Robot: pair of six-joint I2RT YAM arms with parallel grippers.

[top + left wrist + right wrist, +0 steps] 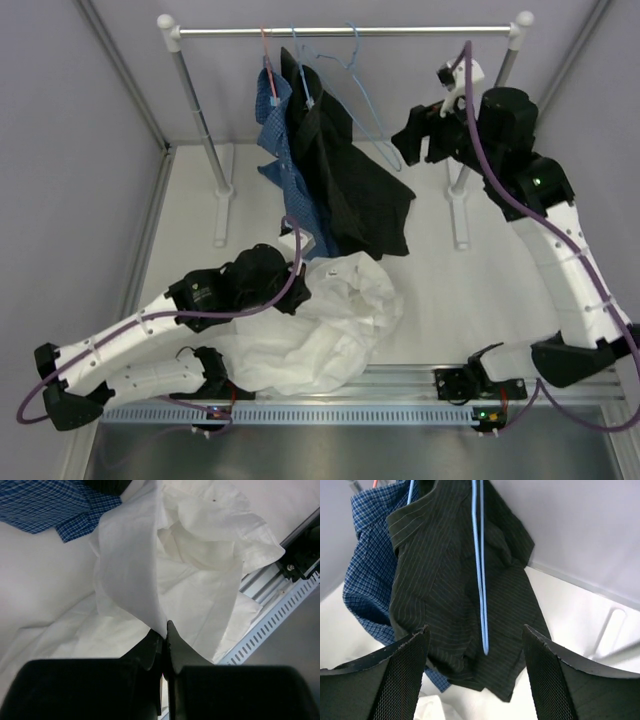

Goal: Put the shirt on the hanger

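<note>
Top view: the shirt (325, 320) lies in a crumpled heap on the table (470, 300), near edge, left of centre, partly under the left arm. The heap spreads diagonally from near-left to far-right; no collar or sleeve can be picked out, so its true long axis cannot be told. The hanger (372, 112) hangs hook-up from the rail (400, 31), just beside the black shirt (355, 195), its frame slanting down toward the right arm. Left wrist view: left fingers (172, 647) are closed on a raised fold of white cloth, with the hem of the blue checked shirt (45, 505) near. Right wrist view: right fingers (402, 675) are spread wide and hold nothing. The hanger wire (483, 605) runs vertically between them, seen edge-on against the black cloth. Risks, as judged: the pinch takes only one thin fold, which may slip or lift the shirt bunched, neck hidden. Closing on the wire could catch black fabric too, or the light hanger could swing off the rail.
</note>
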